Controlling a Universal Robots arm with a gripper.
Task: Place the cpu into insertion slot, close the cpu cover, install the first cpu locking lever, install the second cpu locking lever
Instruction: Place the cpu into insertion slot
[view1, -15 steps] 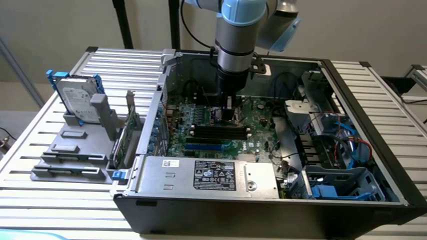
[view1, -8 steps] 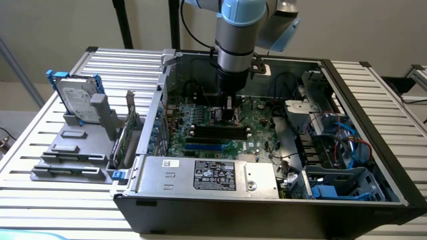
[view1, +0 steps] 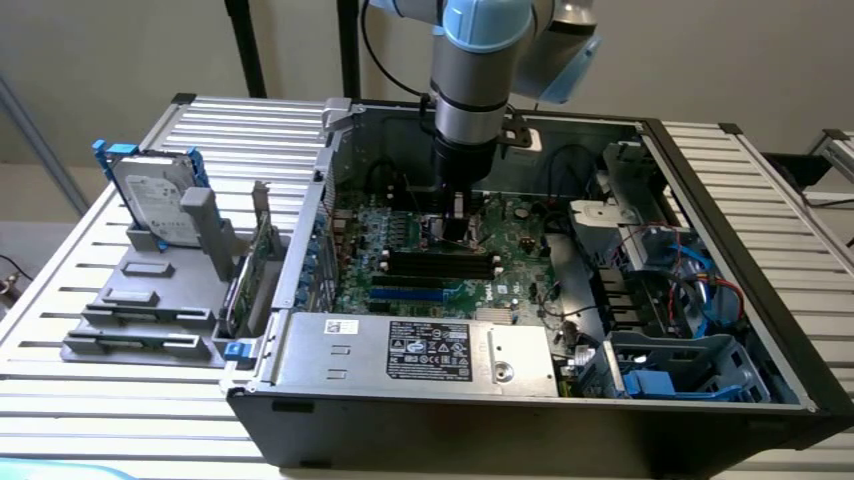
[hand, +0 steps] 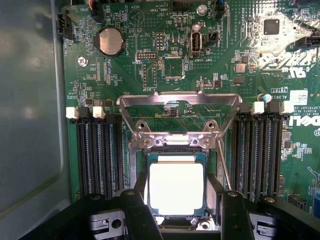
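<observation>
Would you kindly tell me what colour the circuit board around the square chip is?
The flat printed circuit board is green, clearest in the wrist view.

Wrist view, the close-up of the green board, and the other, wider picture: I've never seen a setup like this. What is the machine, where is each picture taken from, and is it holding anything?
The machine is a grey and blue robot arm. It reaches down into an open black computer case lying on a slatted metal table. The wide picture comes from a camera off the arm. The close-up comes from a camera on the arm's wrist, facing the green circuit board. There, the small flat square pale chip, the cpu, sits in its dark square socket. The thin silvery metal frame cover stands tilted up, open. The black two-fingered gripper is set wide, with a finger on each side of the chip, gripping it by its edges.
</observation>
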